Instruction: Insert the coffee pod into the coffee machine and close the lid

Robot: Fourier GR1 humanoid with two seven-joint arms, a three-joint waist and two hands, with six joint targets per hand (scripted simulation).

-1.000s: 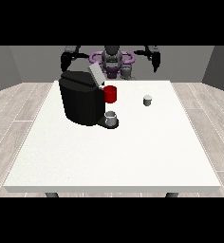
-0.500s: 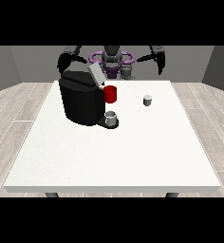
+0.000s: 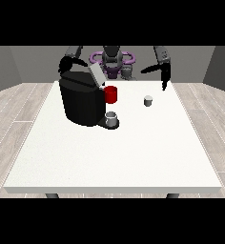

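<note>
The black coffee machine [image 3: 81, 101] stands on the left half of the white table [image 3: 114, 152], with its grey lid [image 3: 96, 74] tilted up and a red part [image 3: 111, 94] at its front. A grey cup [image 3: 112, 117] sits on its drip tray. The small grey coffee pod [image 3: 148, 100] stands upright on the table right of the machine. The hand at the view's right [image 3: 164, 77] hangs above the table's far edge, up and right of the pod, fingers pointing down and straight. The hand at the view's left [image 3: 65, 64] is raised behind the machine's top.
The robot's torso [image 3: 112, 61] stands behind the table's far edge. Wooden floor surrounds the table. The machine's raised lid lies between the two arms.
The arm at the view's right has swung outward and lowered, bringing its hand down toward the table's far edge near the pod. The other hand has barely moved.
</note>
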